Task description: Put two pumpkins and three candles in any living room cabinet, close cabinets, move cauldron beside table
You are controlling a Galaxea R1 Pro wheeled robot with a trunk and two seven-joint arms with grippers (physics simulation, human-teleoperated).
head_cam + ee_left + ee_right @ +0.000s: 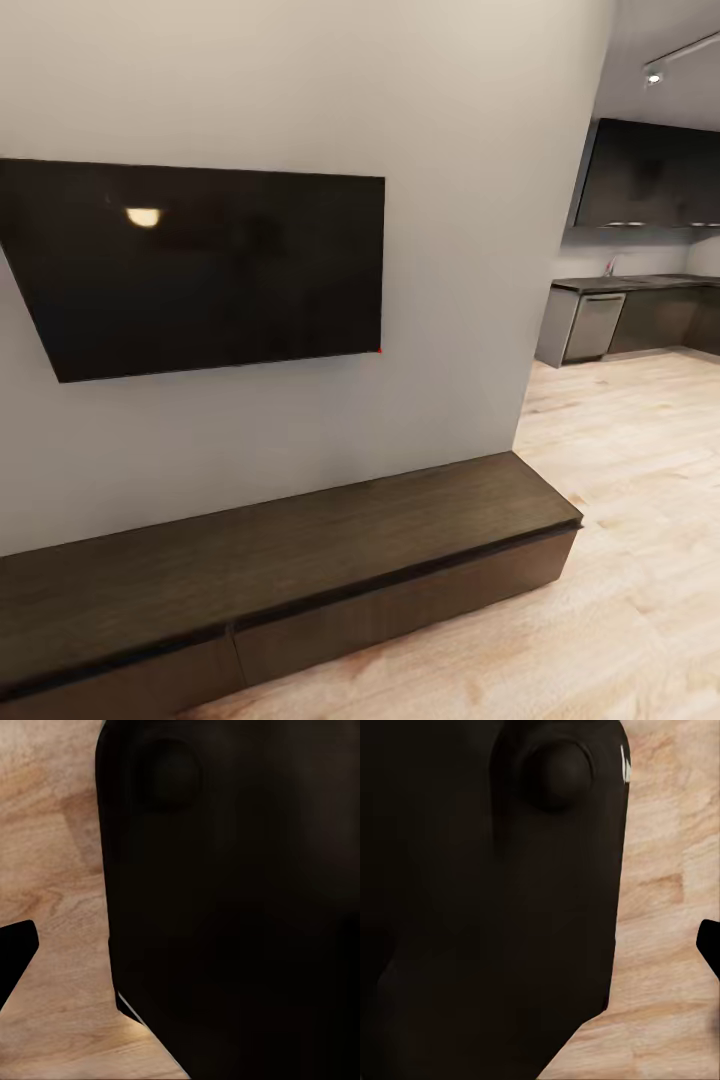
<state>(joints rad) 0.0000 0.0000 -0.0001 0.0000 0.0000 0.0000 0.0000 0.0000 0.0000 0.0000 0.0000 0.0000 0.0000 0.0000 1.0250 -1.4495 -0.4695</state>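
Where it hugs the wall, cabinet (300,560) long axis running left-right, fronts closed, claw states impossible to tell

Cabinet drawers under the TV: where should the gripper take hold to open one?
No handles show on the cabinet. The likeliest purchase is the dark recess under the top slab, along a drawer front's upper edge. Come from the room-facing front, fingers hooking over that edge, and pull straight out. Both fronts look shut.

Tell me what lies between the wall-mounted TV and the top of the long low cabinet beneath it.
Only bare pale wall: in the head view nothing hangs or stands between the TV and the dark-brown cabinet, whose top carries nothing.
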